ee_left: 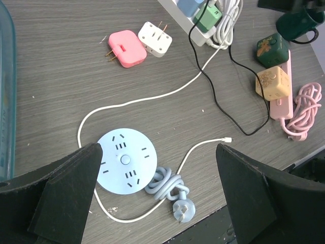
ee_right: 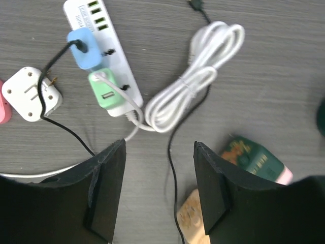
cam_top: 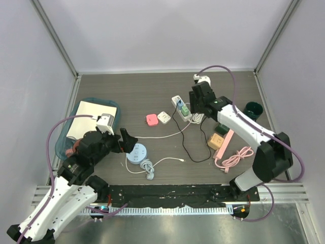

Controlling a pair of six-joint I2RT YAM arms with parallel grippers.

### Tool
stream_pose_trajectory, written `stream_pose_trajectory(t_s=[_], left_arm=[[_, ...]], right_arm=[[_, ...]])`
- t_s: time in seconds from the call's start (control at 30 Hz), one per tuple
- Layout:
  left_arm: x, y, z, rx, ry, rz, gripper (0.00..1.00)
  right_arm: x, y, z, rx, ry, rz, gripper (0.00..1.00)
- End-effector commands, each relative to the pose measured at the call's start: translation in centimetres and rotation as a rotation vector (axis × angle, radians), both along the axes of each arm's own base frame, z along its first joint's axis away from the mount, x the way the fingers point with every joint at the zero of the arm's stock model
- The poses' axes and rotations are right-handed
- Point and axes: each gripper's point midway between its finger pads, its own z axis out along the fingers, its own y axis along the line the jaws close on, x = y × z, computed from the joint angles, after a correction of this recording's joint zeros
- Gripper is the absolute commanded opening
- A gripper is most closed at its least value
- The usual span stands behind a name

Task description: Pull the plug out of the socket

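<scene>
The green plug [ee_right: 105, 90] and the blue plug [ee_right: 84, 48] beside it both sit in the white power strip [ee_right: 121, 68]. The pictures do not settle which one is meant, though the green one is nearer the working arm. Seen from overhead, the table [cam_top: 127, 96] carries the strip toward two o'clock from its middle, well inside the right arm's reach. That is presumably why the right gripper [ee_right: 159, 147] hangs over that spot. The left gripper [ee_left: 157, 152] hovers near eight o'clock, over a round blue socket [ee_left: 124, 160] that has nothing plugged into it. The left gripper is spread wide and the right one is partly open, with nothing between their fingers. In the right wrist view the strip slants from eleven o'clock down toward the middle, and a white cable coil [ee_right: 198, 76] lies just beside its near end, around one o'clock from the finger gap. The green plug sits at about eleven o'clock from that gap, near but apart and not yet straddled, with the blue plug farther out along the same line. The gripper would likely need to shift that way and descend before closing. The strip lies loose on the table, so it may lift along with the plug.
</scene>
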Motion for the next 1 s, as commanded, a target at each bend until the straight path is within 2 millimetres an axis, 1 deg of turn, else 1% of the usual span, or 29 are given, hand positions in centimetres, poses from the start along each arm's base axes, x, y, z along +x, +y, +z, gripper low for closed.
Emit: stream_pose_trajectory(t_s=[0.0,0.03,0.07,0.1,0.17,0.2,0.27,0.3,0.37,0.4,0.43,0.47,0.5,0.63,0.67,0.73,0.77,0.83,0.87,0.93,0.97], left_arm=[[0.3,-0.6,1.0,-0.015,-0.038,-0.027,1.00],[0.3,-0.7,1.1,-0.016,-0.039,-0.035,1.00],[0.0,-1.2,1.1,-0.022,-0.034,-0.068,1.00],[-0.2,-1.6,1.0,-0.027,-0.026,-0.096,0.99],[-0.1,-2.0,1.0,-0.046,-0.013,-0.096,0.97],[-0.3,-2.4,0.7,-0.052,0.005,-0.114,0.97],[-0.5,-3.0,0.8,-0.070,0.019,-0.143,0.96],[-0.6,-3.4,0.8,-0.075,0.032,-0.159,0.96],[-0.6,-4.1,0.9,-0.093,0.061,-0.181,0.95],[-0.6,-4.3,1.1,-0.098,0.065,-0.188,0.95],[-0.6,-4.7,1.3,-0.106,0.075,-0.203,0.94],[-0.6,-4.8,1.6,-0.115,0.075,-0.205,0.94],[-0.5,-4.9,2.0,-0.124,0.069,-0.205,0.94],[-0.5,-5.2,2.3,-0.141,0.073,-0.210,0.93],[-0.5,-5.3,2.3,-0.143,0.072,-0.211,0.93],[-0.7,-5.2,1.9,-0.145,0.084,-0.204,0.93],[-0.8,-5.0,1.9,-0.149,0.077,-0.202,0.93],[-1.0,-4.8,1.2,-0.145,0.085,-0.196,0.92],[-1.1,-4.6,1.1,-0.147,0.079,-0.194,0.92],[-1.3,-4.5,0.4,-0.143,0.095,-0.189,0.92],[-1.5,-4.4,0.1,-0.140,0.101,-0.190,0.92]], right_arm=[[-2.7,-4.4,2.7,0.009,-0.064,-0.213,0.60],[-3.5,-5.2,2.4,0.012,-0.048,-0.256,0.60],[-4.0,-6.2,2.9,0.051,-0.064,-0.315,0.59],[-4.7,-6.7,2.3,0.095,-0.054,-0.380,0.59],[-5.8,-7.8,2.5,0.146,-0.072,-0.451,0.58],[-6.9,-8.4,2.8,0.199,-0.102,-0.498,0.58],[-7.9,-9.9,2.7,0.211,-0.131,-0.558,0.73],[-9.0,-10.7,2.4,0.226,-0.143,-0.589,0.73],[-9.9,-11.8,1.3,0.218,-0.128,-0.622,0.73],[-10.6,-13.0,0.1,0.199,-0.108,-0.656,0.72],[-10.9,-13.5,-0.3,0.196,-0.104,-0.675,0.72],[-11.5,-14.1,-1.4,0.179,-0.082,-0.691,0.72],[-11.6,-14.8,-1.7,0.178,-0.076,-0.718,0.72],[-12.1,-16.2,-3.3,0.154,-0.053,-0.769,0.73],[-12.3,-16.5,-4.0,0.139,-0.040,-0.778,0.73],[-12.1,-16.7,-4.6,0.145,-0.038,-0.786,0.73],[-12.4,-16.8,-5.3,0.138,-0.024,-0.787,0.73],[-12.1,-17.1,-5.7,0.148,-0.037,-0.801,0.73],[-12.4,-17.3,-6.4,0.145,-0.028,-0.803,0.73],[-12.0,-17.6,-6.7,0.163,-0.042,-0.815,0.73],[-12.2,-17.7,-7.3,0.158,-0.032,-0.818,0.73]])
